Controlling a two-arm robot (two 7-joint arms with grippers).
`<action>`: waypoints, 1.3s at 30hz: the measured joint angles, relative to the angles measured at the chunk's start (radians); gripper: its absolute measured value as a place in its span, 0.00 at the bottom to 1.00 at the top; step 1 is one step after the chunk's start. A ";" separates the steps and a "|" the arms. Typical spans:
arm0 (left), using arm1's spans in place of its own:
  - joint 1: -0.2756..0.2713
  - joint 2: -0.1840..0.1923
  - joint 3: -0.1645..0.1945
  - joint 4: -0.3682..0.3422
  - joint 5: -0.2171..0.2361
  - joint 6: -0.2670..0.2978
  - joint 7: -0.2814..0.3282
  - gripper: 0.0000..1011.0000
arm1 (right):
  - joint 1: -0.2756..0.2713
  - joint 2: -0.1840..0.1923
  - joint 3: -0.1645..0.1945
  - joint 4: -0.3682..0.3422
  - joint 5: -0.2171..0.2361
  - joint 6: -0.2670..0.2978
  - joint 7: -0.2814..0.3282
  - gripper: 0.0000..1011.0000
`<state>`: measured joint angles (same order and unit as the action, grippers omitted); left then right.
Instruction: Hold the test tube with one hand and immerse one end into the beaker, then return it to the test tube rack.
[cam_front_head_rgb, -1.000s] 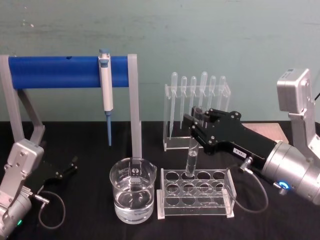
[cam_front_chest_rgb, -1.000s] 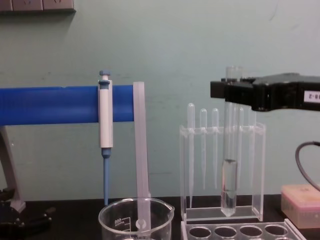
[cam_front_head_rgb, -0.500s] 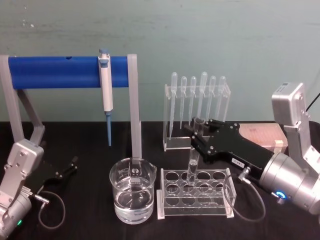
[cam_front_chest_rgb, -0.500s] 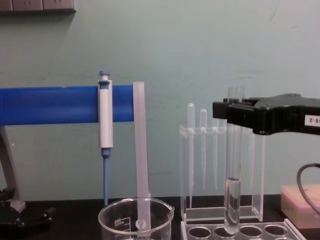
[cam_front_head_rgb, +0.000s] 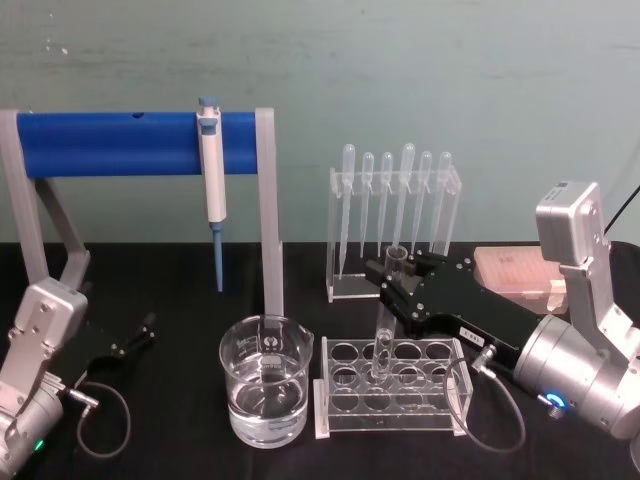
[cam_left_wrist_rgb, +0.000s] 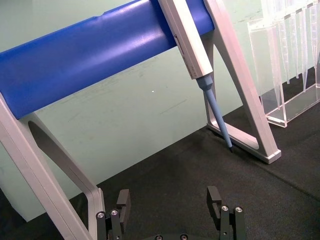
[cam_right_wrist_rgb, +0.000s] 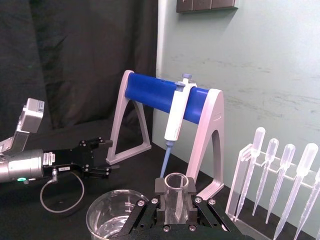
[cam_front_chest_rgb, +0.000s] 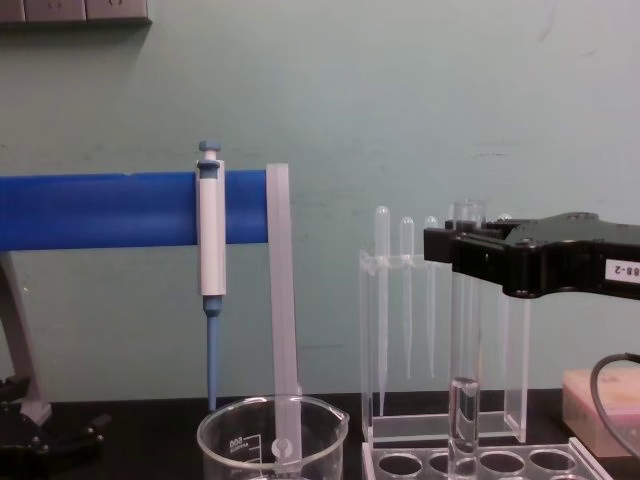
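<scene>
Standing upright, long clear glass test tube (cam_front_head_rgb: 386, 315), lower end sitting inside a hole of the clear plastic rack with round holes (cam_front_head_rgb: 392, 386); being gripped just below the rim by the right black two-finger tool (cam_front_head_rgb: 397, 278), closed on the glass; resting left of the rack on the black worktop (cam_front_head_rgb: 180, 300), wide clear glass beaker (cam_front_head_rgb: 264, 393) holding liquid; lying idle far left, left tool (cam_left_wrist_rgb: 170, 205), fingers spread apart, holding nothing.

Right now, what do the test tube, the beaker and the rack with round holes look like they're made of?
Test tube: clear, glossy, likely glass. Beaker: clear with white print, likely glass. Rack: clear flat panels with frosted edges, probably acrylic.
</scene>
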<state>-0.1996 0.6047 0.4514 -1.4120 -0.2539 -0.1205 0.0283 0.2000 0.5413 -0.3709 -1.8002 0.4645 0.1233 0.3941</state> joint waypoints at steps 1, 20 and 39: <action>0.000 0.000 0.000 0.000 0.000 0.000 0.000 0.99 | -0.002 -0.002 0.001 0.002 -0.001 -0.002 0.000 0.22; 0.000 0.000 0.000 0.000 0.000 0.000 0.000 0.99 | -0.017 -0.024 0.006 0.035 -0.014 -0.020 0.007 0.22; 0.000 0.000 0.000 0.000 0.000 0.000 0.000 0.99 | -0.030 -0.038 0.010 0.062 -0.026 -0.035 0.008 0.22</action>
<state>-0.1995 0.6047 0.4514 -1.4119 -0.2539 -0.1205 0.0283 0.1700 0.5032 -0.3607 -1.7383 0.4385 0.0882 0.4025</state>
